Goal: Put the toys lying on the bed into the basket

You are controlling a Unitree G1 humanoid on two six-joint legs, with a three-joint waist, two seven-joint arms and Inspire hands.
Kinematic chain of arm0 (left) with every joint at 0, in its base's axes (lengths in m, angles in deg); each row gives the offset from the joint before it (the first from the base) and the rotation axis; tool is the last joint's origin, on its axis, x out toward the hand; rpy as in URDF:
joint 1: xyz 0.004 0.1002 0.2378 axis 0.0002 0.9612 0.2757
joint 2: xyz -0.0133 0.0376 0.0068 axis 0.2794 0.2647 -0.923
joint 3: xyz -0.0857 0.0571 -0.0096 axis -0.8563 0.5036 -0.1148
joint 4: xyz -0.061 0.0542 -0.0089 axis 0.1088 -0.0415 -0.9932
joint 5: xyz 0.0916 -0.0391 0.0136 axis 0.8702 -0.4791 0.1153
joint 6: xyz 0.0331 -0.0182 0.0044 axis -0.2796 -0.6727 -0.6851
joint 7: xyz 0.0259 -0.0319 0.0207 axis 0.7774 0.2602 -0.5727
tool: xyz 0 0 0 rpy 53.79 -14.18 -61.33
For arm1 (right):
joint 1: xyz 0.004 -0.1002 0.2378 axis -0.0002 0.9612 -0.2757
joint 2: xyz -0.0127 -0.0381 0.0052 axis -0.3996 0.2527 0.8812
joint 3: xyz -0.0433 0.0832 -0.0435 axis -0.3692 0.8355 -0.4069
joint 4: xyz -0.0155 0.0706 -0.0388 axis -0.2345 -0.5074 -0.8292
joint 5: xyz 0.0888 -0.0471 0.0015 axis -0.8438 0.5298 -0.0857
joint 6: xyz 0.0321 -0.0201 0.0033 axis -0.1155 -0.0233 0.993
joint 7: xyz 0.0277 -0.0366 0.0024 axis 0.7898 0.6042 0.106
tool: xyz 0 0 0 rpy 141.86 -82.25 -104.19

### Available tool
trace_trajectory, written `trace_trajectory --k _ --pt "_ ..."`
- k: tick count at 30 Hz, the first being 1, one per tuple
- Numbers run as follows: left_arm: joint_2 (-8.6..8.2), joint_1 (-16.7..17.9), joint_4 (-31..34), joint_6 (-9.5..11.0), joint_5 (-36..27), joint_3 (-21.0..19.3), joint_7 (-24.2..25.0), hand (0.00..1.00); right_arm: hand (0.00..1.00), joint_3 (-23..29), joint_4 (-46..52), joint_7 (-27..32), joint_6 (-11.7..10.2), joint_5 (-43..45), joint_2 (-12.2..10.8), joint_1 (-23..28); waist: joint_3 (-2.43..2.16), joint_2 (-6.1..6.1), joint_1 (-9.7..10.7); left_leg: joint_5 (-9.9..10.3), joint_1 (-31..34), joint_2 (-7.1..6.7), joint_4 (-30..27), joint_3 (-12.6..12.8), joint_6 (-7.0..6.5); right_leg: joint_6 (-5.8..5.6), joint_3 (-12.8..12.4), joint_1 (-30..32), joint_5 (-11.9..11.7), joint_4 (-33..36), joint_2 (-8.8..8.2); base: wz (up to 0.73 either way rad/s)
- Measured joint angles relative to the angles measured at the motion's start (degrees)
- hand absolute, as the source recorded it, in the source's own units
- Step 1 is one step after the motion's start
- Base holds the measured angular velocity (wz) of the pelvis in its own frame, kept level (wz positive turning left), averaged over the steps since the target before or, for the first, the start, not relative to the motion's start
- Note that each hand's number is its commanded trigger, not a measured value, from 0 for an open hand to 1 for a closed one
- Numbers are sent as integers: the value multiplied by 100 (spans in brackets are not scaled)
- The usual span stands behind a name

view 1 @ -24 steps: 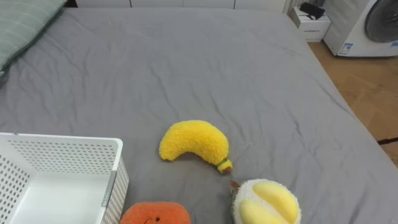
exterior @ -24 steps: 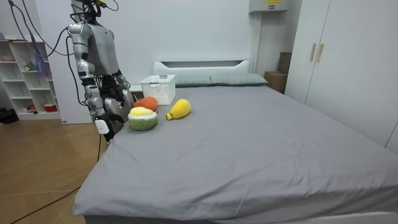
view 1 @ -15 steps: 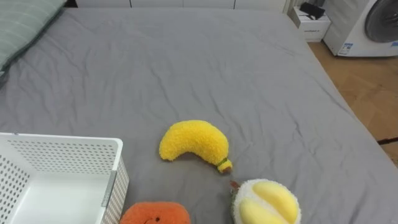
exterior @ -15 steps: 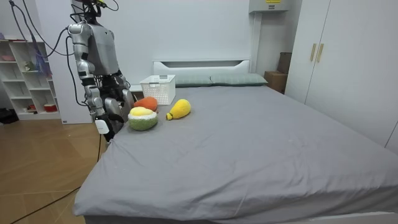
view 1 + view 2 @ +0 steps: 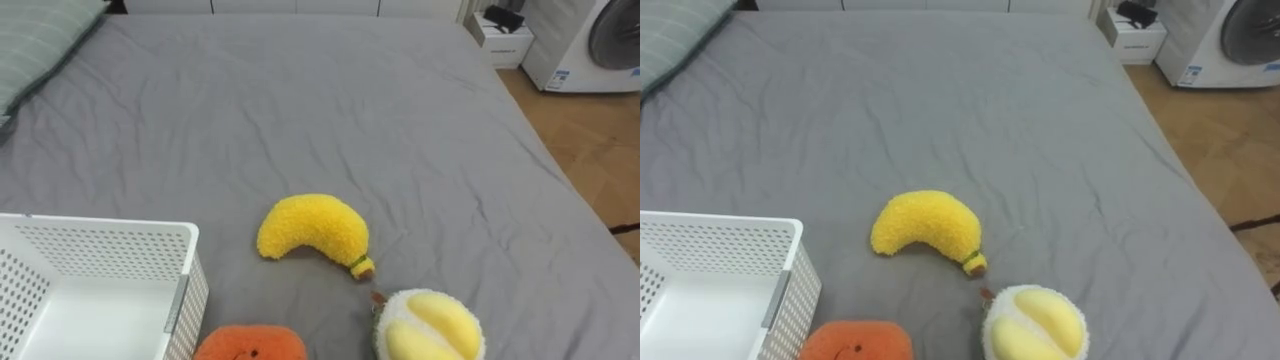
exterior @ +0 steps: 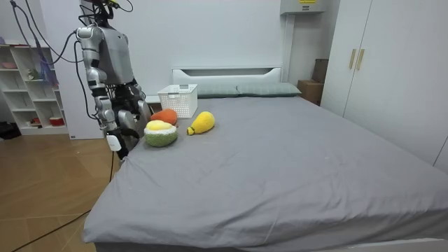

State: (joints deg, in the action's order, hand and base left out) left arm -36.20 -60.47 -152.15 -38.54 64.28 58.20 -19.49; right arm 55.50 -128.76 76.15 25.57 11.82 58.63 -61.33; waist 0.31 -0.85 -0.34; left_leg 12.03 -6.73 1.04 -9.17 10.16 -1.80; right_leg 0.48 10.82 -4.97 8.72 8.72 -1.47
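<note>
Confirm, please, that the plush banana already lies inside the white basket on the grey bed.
Not quite: the plush banana lies on the grey bed itself, outside the white basket and to its right, as the left eye view shows.

Home bedroom. Wide bed [image 6: 280,161] under a grey sheet before me, striped pillow [image 5: 35,40] at my 11 o'clock, white headboard [image 6: 225,72] at the bed's end. Washing machine [image 5: 590,45] at 1 o'clock on wood floor [image 6: 42,182]. White wardrobe [image 6: 392,70] and open shelving [image 6: 28,84] along the walls.
</note>
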Motion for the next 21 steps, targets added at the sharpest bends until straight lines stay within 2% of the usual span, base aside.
trace_trajectory --k 4,6,8,11,13,14,17,21 --pt "25 16 2 -19 1 -251 -2 0 0 506 -116 189 1 -85 96 255 -27 -68 145 -5 -86 -2 56 9 5 -8 -2 -30 21 4 2 0" --pt "49 4 17 -21 -37 -350 -19 0 0 727 -97 344 33 -80 113 340 -15 -109 251 -10 -88 1 74 24 14 -3 -20 -24 27 14 8 -6" --pt "72 19 17 -71 -121 -438 -86 0 0 1075 -91 581 57 -158 124 434 1 -154 354 -14 -94 13 101 88 22 7 -152 11 32 25 46 -19" --pt "113 17 17 -109 -185 -437 -108 0 0 1232 -9 918 112 -506 169 495 -1 -220 385 -16 -89 25 102 185 26 20 -258 100 24 68 62 -18" --pt "143 30 16 -109 -294 -437 -116 0 0 1403 176 1079 116 -479 231 469 23 -266 425 -18 -73 22 104 216 25 19 -275 127 24 125 62 -10" --pt "167 38 14 -109 -301 -437 -116 0 0 1472 287 1160 115 -480 304 423 10 -264 466 -18 -77 21 121 224 25 18 -279 128 24 130 74 -4" --pt "190 61 10 -108 -283 -446 -117 0 0 1816 708 1503 91 -494 467 250 10 -286 476 -18 -108 21 132 247 24 19 -310 127 23 117 81 -5" --pt "194 62 19 -106 -282 -443 -127 0 0 1941 1452 1953 -29 -758 506 99 14 -306 467 -22 -95 24 100 245 26 21 -319 153 15 115 69 0"
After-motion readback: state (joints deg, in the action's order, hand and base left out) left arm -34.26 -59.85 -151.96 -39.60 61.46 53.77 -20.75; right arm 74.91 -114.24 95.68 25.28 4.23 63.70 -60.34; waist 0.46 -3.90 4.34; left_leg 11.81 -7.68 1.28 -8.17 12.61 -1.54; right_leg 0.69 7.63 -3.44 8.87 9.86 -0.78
